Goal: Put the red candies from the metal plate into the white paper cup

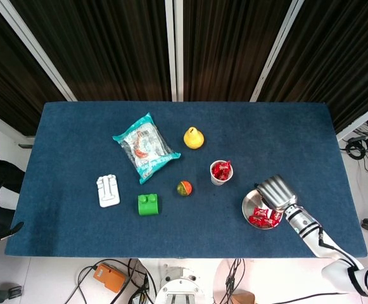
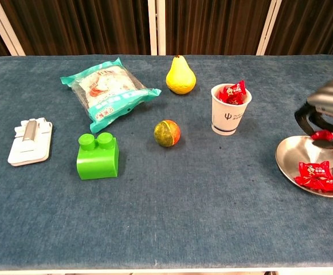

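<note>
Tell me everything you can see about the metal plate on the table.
The metal plate is a shallow, round, shiny silver dish lying flat on the blue table near the right edge, right of the white paper cup. A few red wrapped candies lie in its nearer half; the far half is bare. The right hand hangs above its far rim, pinching one red candy, apparently lifted clear of the plate.

The right hand [image 2: 326,112] is being cut off by the chest view's right edge. A red candy [image 2: 325,135] is showing only partly between its curled fingers [image 2: 301,117]. The metal plate [image 2: 289,157] below is also running off that edge.
</note>
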Controlling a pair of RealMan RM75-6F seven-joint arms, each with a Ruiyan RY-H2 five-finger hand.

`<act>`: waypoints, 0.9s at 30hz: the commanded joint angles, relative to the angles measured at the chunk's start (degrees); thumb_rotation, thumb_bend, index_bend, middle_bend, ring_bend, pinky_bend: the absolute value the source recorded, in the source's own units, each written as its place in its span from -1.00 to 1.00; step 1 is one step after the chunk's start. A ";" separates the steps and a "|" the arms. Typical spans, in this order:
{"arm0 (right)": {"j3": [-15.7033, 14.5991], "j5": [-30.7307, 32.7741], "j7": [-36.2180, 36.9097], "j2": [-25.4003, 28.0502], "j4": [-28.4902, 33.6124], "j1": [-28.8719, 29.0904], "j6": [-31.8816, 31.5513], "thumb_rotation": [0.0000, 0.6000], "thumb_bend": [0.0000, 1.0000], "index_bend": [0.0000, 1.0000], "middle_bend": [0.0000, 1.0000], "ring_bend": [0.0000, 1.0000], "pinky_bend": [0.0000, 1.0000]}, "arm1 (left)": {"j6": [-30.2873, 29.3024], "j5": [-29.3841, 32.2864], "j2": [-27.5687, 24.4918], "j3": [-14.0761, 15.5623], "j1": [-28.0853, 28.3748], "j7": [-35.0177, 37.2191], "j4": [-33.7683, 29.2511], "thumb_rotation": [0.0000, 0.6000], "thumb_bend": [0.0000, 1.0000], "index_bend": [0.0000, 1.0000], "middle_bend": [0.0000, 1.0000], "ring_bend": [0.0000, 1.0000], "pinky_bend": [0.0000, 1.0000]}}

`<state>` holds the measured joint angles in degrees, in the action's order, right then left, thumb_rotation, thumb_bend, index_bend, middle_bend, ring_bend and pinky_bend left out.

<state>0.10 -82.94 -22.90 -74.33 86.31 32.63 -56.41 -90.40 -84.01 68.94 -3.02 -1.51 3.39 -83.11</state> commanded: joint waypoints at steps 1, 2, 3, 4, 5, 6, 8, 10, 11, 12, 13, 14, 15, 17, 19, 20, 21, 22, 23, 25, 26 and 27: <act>3.56 -0.62 1.34 2.33 4.35 2.19 -1.12 1.00 0.02 0.30 0.69 1.00 1.00 | -0.02 -0.10 -0.13 -0.04 0.06 -0.06 -0.16 1.00 -1.00 -1.00 -0.93 -1.00 -1.00; 4.48 -0.29 1.13 2.59 5.24 2.88 -0.89 1.00 0.02 0.30 0.69 1.00 1.00 | 0.00 -0.11 -0.17 -0.05 0.09 -0.11 -0.23 1.00 -1.00 -1.00 -0.93 -1.00 -1.00; 5.88 0.44 0.73 2.72 6.35 4.03 -0.25 1.00 0.02 0.30 0.69 1.00 1.00 | 0.02 -0.12 -0.20 -0.07 0.13 -0.19 -0.33 1.00 -1.00 -1.00 -0.93 -1.00 -1.00; 6.89 1.31 0.34 2.71 7.04 4.95 0.52 1.00 0.02 0.30 0.69 1.00 1.00 | 0.03 -0.11 -0.21 -0.10 0.15 -0.23 -0.41 1.00 -1.00 -1.00 -0.93 -1.00 -1.00; 7.88 2.33 -0.09 2.57 7.63 5.91 1.39 1.00 0.02 0.29 0.69 1.00 1.00 | 0.06 -0.10 -0.23 -0.12 0.18 -0.26 -0.48 1.00 -1.00 -1.00 -0.93 -1.00 -1.00; 9.13 3.79 -0.62 2.15 8.14 7.22 2.61 1.00 0.02 0.29 0.69 1.00 1.00 | 0.08 -0.11 -0.24 -0.14 0.21 -0.33 -0.56 1.00 -1.00 -1.00 -0.93 -1.00 -1.00; 10.61 6.12 -1.48 1.21 8.42 9.13 4.56 1.00 0.02 0.29 0.69 1.00 1.00 | 0.11 -0.14 -0.30 -0.14 0.25 -0.46 -0.65 1.00 -1.00 -1.00 -0.93 -1.00 -1.00; 11.68 8.96 -2.79 -0.02 8.09 11.13 6.76 1.00 0.02 0.28 0.69 1.00 1.00 | 0.12 -0.09 -0.37 -0.17 0.25 -0.53 -0.73 1.00 -1.00 -1.00 -0.93 -1.00 -1.00; 11.93 10.09 -3.56 -0.59 7.69 11.88 7.50 1.00 0.02 0.28 0.69 1.00 1.00 | 0.14 -0.02 -0.39 -0.18 0.23 -0.52 -0.73 1.00 -1.00 -1.00 -0.93 -1.00 -1.00; 12.11 11.56 -4.51 -1.37 7.04 12.69 8.26 1.00 0.02 0.28 0.69 1.00 1.00 | 0.18 0.10 -0.42 -0.19 0.20 -0.47 -0.70 1.00 -1.00 -1.00 -0.93 -1.00 -1.00; 12.17 12.68 -5.11 -1.94 6.53 13.19 8.72 1.00 0.02 0.27 0.69 1.00 1.00 | 0.24 0.19 -0.42 -0.17 0.17 -0.41 -0.63 1.00 -1.00 -1.00 -0.93 -1.00 -1.00; 12.18 13.69 -5.54 -2.48 6.03 13.61 9.08 1.00 0.02 0.27 0.69 1.00 1.00 | 0.32 0.29 -0.41 -0.16 0.14 -0.36 -0.55 1.00 -1.00 -1.00 -0.93 -1.00 -1.00; 12.10 14.84 -5.94 -3.13 5.44 14.04 9.44 1.00 0.02 0.26 0.69 1.00 1.00 | 0.43 0.42 -0.36 -0.14 0.12 -0.30 -0.42 1.00 -1.00 -1.00 -0.93 -1.00 -1.00; 11.81 15.93 -6.30 -3.99 4.69 14.52 9.73 1.00 0.02 0.23 0.69 1.00 1.00 | 0.56 0.55 -0.26 -0.11 0.09 -0.15 -0.22 1.00 -1.00 -1.00 -0.93 -1.00 -1.00; 11.43 16.63 -6.42 -4.81 3.93 14.95 9.88 1.00 0.02 0.19 0.69 1.00 1.00 | 0.71 0.64 -0.15 -0.11 0.12 -0.08 0.01 1.00 -1.00 -1.00 -0.93 -1.00 -1.00; 11.30 16.92 -6.38 -5.21 3.54 15.18 9.88 1.00 0.02 0.16 0.69 1.00 1.00 | 0.79 0.64 -0.11 -0.10 0.15 -0.05 0.08 1.00 -1.00 -1.00 -0.93 -1.00 -1.00; 11.23 17.16 -6.34 -5.43 3.30 15.36 9.93 1.00 0.02 0.14 0.69 1.00 1.00 | 0.84 0.64 -0.09 -0.11 0.18 -0.04 0.11 1.00 -1.00 -1.00 -0.93 -1.00 -1.00; 11.17 17.36 -6.26 -5.60 3.15 15.52 9.95 1.00 0.02 0.13 0.69 1.00 1.00 | 0.85 0.62 -0.07 -0.11 0.20 -0.03 0.14 1.00 -1.00 -1.00 -0.93 -1.00 -1.00; 11.12 17.56 -6.16 -5.78 2.96 15.71 9.92 1.00 0.02 0.10 0.69 1.00 1.00 | 0.85 0.62 -0.07 -0.15 0.23 -0.04 0.17 1.00 -1.00 -1.00 -0.93 -1.00 -1.00; 11.00 17.73 -6.02 -5.93 2.76 15.96 9.82 1.00 0.02 0.07 0.69 1.00 1.00 | 0.89 0.67 -0.04 -0.18 0.24 -0.05 0.19 1.00 -1.00 -1.00 -0.93 -1.00 -1.00; 10.91 17.85 -5.84 -5.98 2.70 16.08 9.79 1.00 0.02 0.05 0.69 1.00 1.00 | 0.92 0.72 -0.02 -0.19 0.25 -0.05 0.20 1.00 -1.00 -1.00 -0.93 -1.00 -1.00; 10.83 17.91 -5.73 -5.98 2.68 16.18 9.80 1.00 0.02 0.04 0.69 1.00 1.00 | 0.98 0.76 -0.01 -0.20 0.26 -0.05 0.21 1.00 -1.00 -1.00 -0.93 -1.00 -1.00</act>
<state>10.94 -65.06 -28.65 -80.29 89.01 48.78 -46.60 -89.43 -83.26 68.92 -3.21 -1.25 3.34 -82.90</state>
